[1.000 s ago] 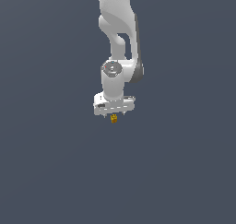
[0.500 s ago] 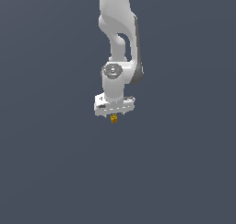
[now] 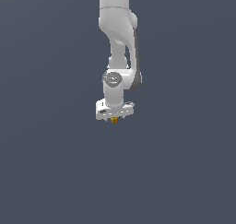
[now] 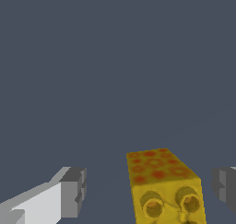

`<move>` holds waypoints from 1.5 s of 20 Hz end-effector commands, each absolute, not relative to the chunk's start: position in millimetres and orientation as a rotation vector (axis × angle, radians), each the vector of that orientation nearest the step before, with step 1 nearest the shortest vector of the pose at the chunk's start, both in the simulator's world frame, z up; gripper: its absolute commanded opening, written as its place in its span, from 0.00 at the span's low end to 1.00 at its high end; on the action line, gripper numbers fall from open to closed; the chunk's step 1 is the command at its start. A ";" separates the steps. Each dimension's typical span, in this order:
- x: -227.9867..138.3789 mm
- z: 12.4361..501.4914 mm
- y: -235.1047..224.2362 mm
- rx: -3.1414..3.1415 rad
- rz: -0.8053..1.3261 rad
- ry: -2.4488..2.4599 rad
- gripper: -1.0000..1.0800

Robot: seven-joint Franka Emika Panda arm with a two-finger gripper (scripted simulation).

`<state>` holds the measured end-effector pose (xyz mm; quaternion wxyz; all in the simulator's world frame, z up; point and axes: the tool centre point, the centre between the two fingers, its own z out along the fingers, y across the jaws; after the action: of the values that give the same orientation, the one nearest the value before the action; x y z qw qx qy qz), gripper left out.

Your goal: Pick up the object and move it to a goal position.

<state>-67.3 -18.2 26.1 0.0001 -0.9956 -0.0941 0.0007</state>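
Note:
The object (image 3: 114, 120) is a tiny yellow-orange block with darker speckles, right under the white gripper (image 3: 114, 117) in the exterior view. In the wrist view the object (image 4: 161, 181) stands between the two fingertips. One grey fingertip (image 4: 73, 191) stands well apart from it, and the other fingertip (image 4: 224, 185) is close to it with a narrow gap. The gripper (image 4: 148, 189) is open around the object and neither pad touches it. The arm hangs straight down over it.
A plain dark grey-blue surface (image 3: 184, 172) fills both views. No other objects, containers or edges show.

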 end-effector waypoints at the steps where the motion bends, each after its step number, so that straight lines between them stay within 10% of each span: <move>1: -66.6 22.3 -18.0 -3.128 0.000 -0.297 0.96; 2: -66.5 22.1 -18.0 -3.128 0.000 -0.297 0.96; 3: -66.5 22.1 -18.0 -3.128 0.000 -0.297 0.00; 30: -80.5 89.8 -48.6 -3.128 0.000 -0.296 0.00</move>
<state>-78.4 -43.4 78.2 0.0000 -0.9955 -0.0944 0.0006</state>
